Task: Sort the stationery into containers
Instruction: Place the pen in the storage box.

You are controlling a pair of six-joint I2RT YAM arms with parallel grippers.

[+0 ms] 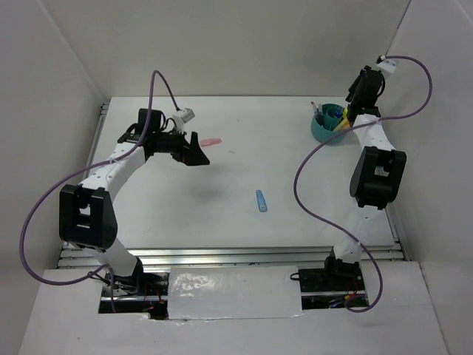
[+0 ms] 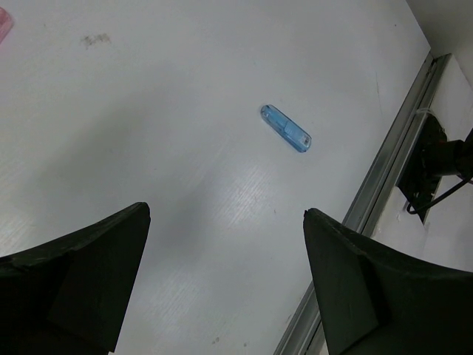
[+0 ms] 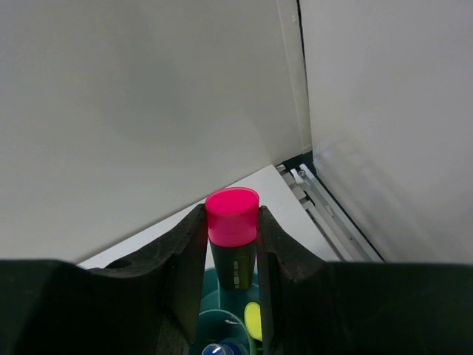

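My right gripper (image 3: 231, 216) is shut on a highlighter (image 3: 232, 235) with a pink cap and a black body. It holds it upright above the teal organiser cup (image 3: 214, 316). A yellow pen (image 3: 253, 319) and a blue one (image 3: 220, 349) stand inside the cup. From above, the cup (image 1: 323, 132) sits at the back right, below the right gripper (image 1: 356, 103). A blue marker (image 1: 261, 200) lies flat mid-table, also visible as the blue marker (image 2: 285, 129) ahead of my open, empty left gripper (image 2: 225, 213). A pink eraser (image 1: 211, 141) lies just right of the left gripper (image 1: 196, 153).
White walls enclose the table on the left, back and right. A metal rail (image 2: 384, 170) runs along the table's near edge. Purple cables (image 1: 159, 81) loop off both arms. The back wall stands close behind the cup.
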